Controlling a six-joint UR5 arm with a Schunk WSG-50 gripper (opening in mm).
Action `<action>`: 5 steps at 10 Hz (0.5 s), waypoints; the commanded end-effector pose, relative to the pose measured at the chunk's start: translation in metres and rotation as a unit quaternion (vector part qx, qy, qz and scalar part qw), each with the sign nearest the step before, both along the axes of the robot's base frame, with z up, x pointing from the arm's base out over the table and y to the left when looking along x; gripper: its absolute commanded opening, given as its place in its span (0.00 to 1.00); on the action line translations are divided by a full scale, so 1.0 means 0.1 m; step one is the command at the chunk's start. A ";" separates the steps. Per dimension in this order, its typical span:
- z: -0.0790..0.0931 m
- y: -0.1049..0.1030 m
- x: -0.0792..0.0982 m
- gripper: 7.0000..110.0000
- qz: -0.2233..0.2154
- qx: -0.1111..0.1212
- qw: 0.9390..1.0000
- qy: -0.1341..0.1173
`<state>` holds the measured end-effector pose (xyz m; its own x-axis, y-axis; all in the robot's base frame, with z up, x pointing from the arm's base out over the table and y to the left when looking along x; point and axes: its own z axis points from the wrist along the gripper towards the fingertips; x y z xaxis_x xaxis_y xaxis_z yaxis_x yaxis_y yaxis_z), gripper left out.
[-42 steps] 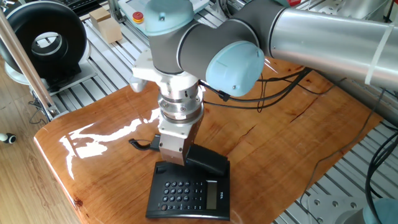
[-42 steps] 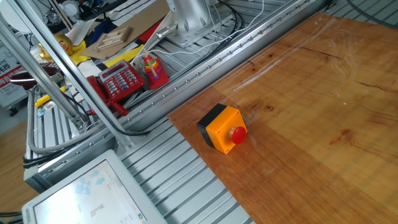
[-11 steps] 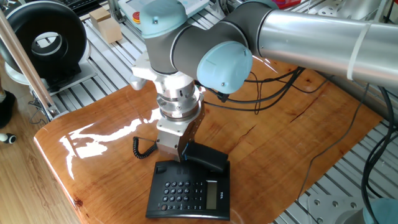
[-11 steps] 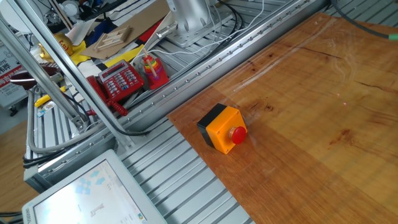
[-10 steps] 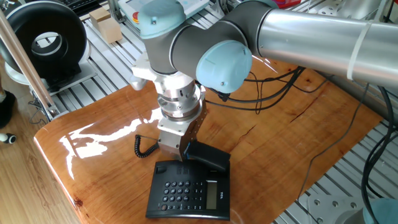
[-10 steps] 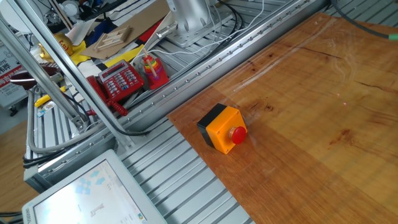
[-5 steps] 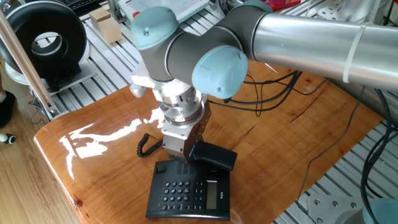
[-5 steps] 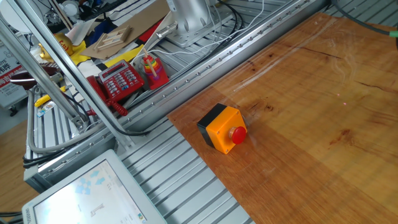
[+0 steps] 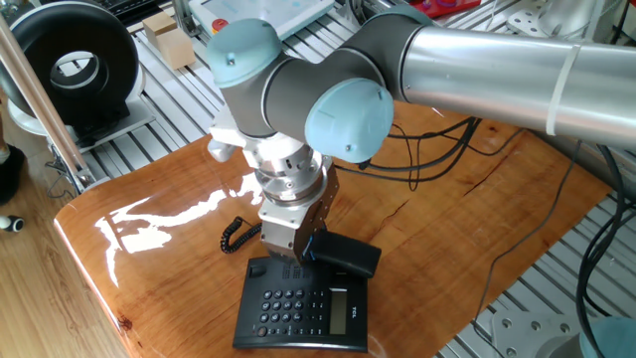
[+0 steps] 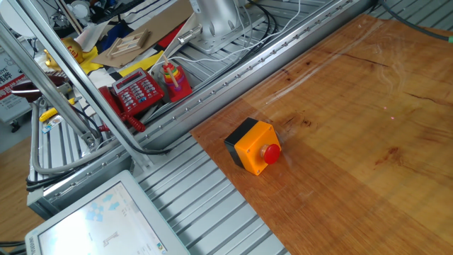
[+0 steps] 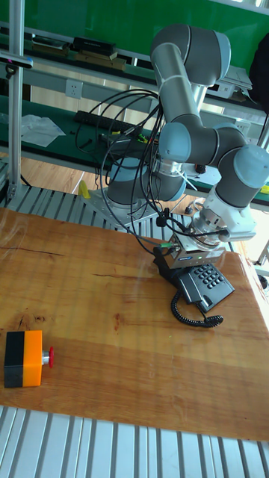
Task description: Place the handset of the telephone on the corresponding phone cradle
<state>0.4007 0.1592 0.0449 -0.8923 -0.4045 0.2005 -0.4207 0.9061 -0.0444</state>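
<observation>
We see the slim black plastic handset [image 9: 341, 256] held above the far edge of the black plastic desk telephone [image 9: 302, 306], tilted, its right end over the strip of the phone cradle [image 9: 360, 286] and not seated in it. The pincer [image 9: 295, 254] of the grey and pale-blue UR5 arm [image 9: 328, 80] is clamped on the handset around its middle, pointing steeply down. The black coiled cord [image 9: 235, 232] hangs from the handset's left end and loops onto the glossy wooden table [image 9: 149, 249] to the left of the telephone. In the tall fixed view we find the same cord [image 11: 196, 314] curling on the table in front of the telephone's keypad [image 11: 208, 278]. Well apart, near the table's edge, stands an orange and black box with a red push button [image 10: 254, 146]; beyond that edge, on the aluminium frame, lies a red telephone [image 10: 139, 93].
</observation>
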 end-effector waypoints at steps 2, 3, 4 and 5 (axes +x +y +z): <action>-0.02 0.32 0.07 0.00 -0.033 0.060 0.998 -0.015; -0.02 0.31 0.09 0.00 -0.039 0.057 0.997 -0.019; -0.03 0.29 0.13 0.00 -0.041 0.054 0.997 -0.028; -0.03 0.31 0.16 0.00 -0.046 0.057 0.997 -0.034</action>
<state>0.4100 0.1827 0.0413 -0.9228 -0.3634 0.1282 -0.3644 0.9311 0.0161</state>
